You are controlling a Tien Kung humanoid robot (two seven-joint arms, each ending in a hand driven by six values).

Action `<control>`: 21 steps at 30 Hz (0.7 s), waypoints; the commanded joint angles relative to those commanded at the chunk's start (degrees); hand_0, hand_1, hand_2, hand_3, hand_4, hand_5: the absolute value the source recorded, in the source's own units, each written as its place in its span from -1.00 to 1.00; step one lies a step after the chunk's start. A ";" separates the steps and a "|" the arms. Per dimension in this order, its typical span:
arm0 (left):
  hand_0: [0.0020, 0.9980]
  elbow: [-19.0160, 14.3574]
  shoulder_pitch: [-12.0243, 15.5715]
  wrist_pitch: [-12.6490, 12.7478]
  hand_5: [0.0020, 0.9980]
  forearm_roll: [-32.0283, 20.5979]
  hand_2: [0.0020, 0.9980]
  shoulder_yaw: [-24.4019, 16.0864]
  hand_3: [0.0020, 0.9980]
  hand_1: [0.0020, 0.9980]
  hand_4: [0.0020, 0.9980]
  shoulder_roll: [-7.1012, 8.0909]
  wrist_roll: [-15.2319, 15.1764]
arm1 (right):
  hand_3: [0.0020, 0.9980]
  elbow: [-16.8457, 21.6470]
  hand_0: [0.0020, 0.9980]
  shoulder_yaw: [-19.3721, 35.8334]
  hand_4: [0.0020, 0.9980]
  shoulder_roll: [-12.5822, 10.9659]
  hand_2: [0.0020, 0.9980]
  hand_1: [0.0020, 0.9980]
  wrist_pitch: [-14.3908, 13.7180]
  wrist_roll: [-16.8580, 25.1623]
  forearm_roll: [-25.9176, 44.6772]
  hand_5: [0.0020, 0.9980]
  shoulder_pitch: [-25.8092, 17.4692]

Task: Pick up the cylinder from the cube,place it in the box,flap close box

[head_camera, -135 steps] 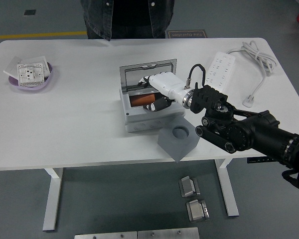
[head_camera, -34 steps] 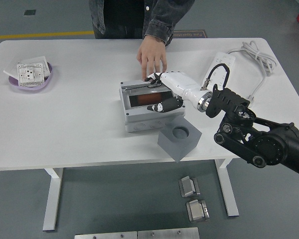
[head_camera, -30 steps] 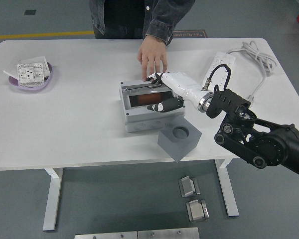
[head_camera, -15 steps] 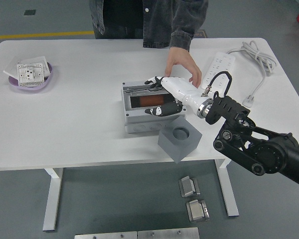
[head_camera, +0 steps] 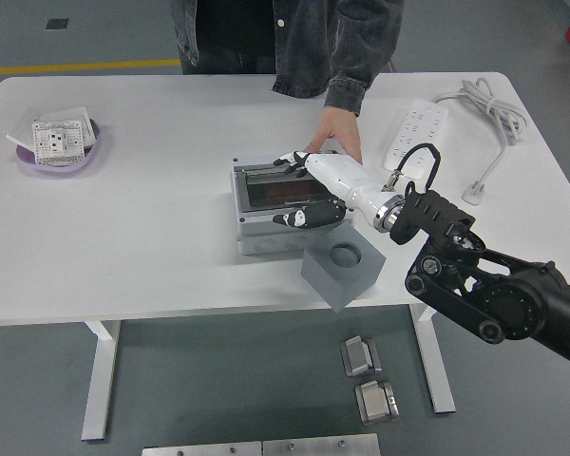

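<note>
Orange-brown cylinder (head_camera: 283, 193) lying inside the grey plastic box (head_camera: 287, 205) at the white desk's (head_camera: 161, 237) middle, showing through the dark flap window. White right hand (head_camera: 315, 186) resting spread over the box's right side, fingers relaxed, grasping nothing. Person's hand (head_camera: 335, 135) pressing at the box's far right corner. Grey cube (head_camera: 341, 266) with round socket sitting at the desk's near edge, just beside the box. Purple bowl (head_camera: 60, 150) near the far left corner, white power strip (head_camera: 414, 132) near the far right corner.
</note>
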 joint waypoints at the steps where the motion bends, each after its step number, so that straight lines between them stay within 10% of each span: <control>1: 0.40 0.00 0.00 0.00 -0.35 0.01 0.02 -0.02 0.45 0.37 0.46 -0.01 0.00 | 0.72 0.00 0.59 0.08 0.88 0.06 0.49 0.43 0.01 -0.01 -0.04 -0.11 -0.09; 21: 0.40 0.30 0.22 -0.01 -0.37 -0.24 0.01 0.34 0.44 0.37 0.45 0.07 0.00 | 0.72 7.19 0.58 17.13 0.88 -3.83 0.49 0.43 -2.13 1.98 -0.06 -0.09 -10.77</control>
